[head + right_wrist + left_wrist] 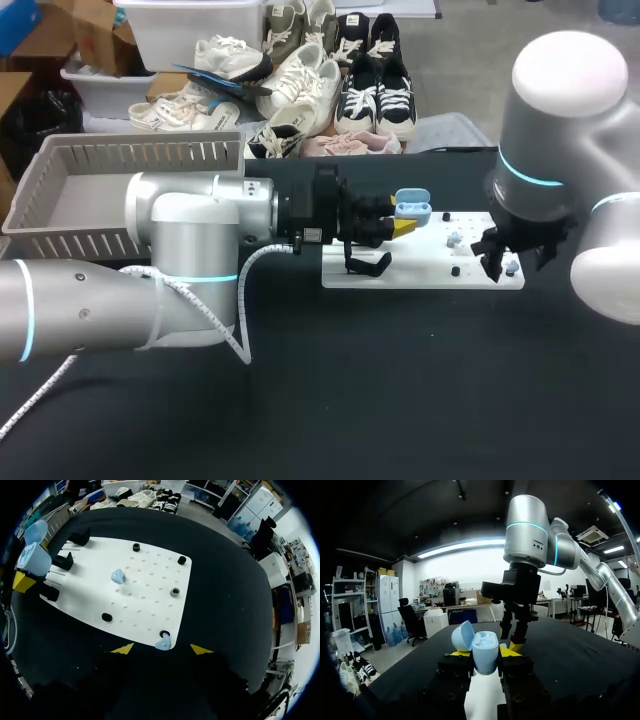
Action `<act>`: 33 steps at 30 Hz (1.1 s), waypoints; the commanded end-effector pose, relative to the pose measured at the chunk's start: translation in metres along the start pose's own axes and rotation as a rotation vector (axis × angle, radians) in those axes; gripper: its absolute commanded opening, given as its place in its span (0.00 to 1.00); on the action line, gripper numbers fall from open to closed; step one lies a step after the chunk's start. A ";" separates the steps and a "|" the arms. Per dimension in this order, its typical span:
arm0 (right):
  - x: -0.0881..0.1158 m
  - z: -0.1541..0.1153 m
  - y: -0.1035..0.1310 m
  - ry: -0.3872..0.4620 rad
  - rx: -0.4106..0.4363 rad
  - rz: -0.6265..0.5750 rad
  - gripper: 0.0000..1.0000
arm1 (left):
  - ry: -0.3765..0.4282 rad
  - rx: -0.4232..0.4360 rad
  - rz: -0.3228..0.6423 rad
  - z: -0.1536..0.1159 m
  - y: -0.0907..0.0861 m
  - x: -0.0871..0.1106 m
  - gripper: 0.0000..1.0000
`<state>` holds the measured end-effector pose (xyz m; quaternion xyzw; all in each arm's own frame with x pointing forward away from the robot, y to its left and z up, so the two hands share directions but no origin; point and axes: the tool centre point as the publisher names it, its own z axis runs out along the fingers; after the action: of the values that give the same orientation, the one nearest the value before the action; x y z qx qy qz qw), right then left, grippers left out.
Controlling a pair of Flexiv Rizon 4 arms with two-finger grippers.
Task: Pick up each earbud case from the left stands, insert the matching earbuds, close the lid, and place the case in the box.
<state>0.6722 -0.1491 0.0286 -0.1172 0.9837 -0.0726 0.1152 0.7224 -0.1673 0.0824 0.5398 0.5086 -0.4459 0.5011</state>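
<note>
Left hand [484, 653] pinches open case [481, 645] — right wrist view shows right hand [161, 650] spread over earbud [162, 642]

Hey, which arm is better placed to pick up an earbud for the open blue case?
Right. The right arm hangs over the white board, open jaws above a blue earbud at its edge. The left arm has its jaws shut on the open case.
</note>
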 end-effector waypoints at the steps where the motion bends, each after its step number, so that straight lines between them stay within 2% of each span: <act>1: -0.001 0.003 0.000 0.003 -0.002 -0.003 0.58 | 0.000 -0.007 0.001 0.000 -0.002 0.000 0.00; 5: -0.001 0.004 -0.001 0.011 -0.001 -0.008 0.50 | 0.000 -0.007 0.001 0.000 -0.002 0.000 0.00; 10: -0.001 0.005 -0.002 0.016 0.001 -0.009 0.45 | 0.000 -0.007 0.001 0.000 -0.002 0.000 0.00; 33: -0.006 0.012 -0.005 0.027 -0.014 -0.007 0.35 | 0.000 -0.007 0.001 0.000 -0.002 0.000 0.00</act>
<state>0.6795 -0.1550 0.0202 -0.1213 0.9851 -0.0667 0.1023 0.7224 -0.1673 0.0824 0.5398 0.5086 -0.4458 0.5012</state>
